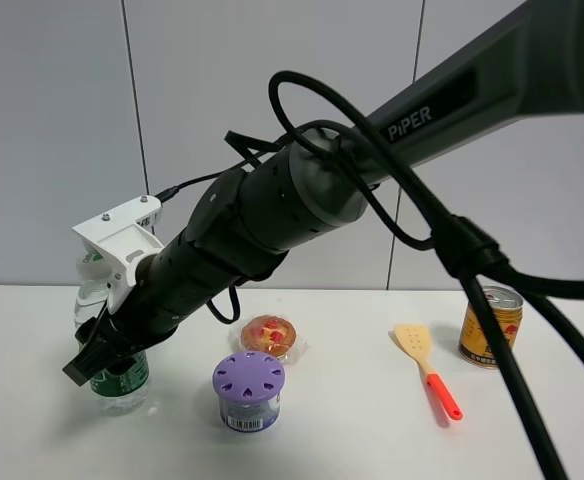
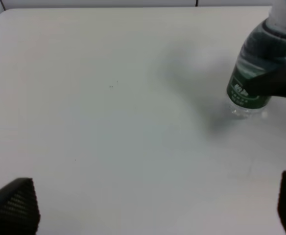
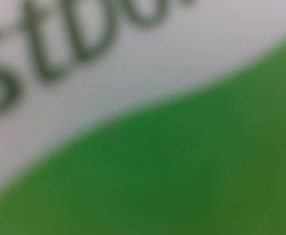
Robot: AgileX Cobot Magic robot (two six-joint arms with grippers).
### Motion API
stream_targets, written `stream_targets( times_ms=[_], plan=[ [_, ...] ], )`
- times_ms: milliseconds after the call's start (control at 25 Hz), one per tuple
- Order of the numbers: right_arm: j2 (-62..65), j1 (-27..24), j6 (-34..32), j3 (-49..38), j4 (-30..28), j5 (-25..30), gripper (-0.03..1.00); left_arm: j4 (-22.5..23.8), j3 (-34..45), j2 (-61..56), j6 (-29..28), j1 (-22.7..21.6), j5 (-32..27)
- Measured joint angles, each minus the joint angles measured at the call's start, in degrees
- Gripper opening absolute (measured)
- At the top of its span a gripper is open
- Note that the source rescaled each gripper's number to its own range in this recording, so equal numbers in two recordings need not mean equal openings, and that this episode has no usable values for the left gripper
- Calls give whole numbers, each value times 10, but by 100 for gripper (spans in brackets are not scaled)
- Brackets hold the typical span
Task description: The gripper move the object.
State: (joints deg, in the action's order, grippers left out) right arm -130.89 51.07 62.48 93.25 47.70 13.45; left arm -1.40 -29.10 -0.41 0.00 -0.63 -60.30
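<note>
The exterior high camera sits above the front edge of the table [image 1: 372, 440] and faces its back edge and the grey wall [image 1: 52, 130], near enough that the right arm [image 1: 272, 215] crosses most of its picture. The left wrist camera hangs over bare table, looking down and across to one edge and one corner, and shares with the high view the bottle [image 2: 254, 73] standing toward the table's left edge. The right wrist camera is so close to a green-and-white label [image 3: 182, 171] that its blur fills the whole picture.
</note>
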Motion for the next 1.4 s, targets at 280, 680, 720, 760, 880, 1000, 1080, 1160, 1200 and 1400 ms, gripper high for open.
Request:
stream_targets(
  times_ms=[280,680,720,760,880,1000,1080,1160,1200,1400],
  plan=[
    [0,0,-11,3,1,-20,26,0,0,0,0,0,0],
    [3,0,-37,5,2,-15,56,0,0,0,0,0,0],
    [5,0,-39,5,2,-11,56,0,0,0,0,0,0],
    [9,0,-40,5,2,-9,57,0,0,0,0,0,0],
    [29,0,-40,5,2,-8,56,0,0,0,0,0,0],
    [61,0,-40,5,-3,11,56,0,0,0,0,0,0],
    [84,0,-45,5,-15,36,56,0,0,0,0,0,0],
    [110,0,-58,5,-37,64,56,0,0,0,0,0,0],
    [126,1,-67,5,-54,75,56,0,0,0,0,0,0],
    [217,1,-125,5,-178,111,56,0,0,0,0,0,0]
  ],
)
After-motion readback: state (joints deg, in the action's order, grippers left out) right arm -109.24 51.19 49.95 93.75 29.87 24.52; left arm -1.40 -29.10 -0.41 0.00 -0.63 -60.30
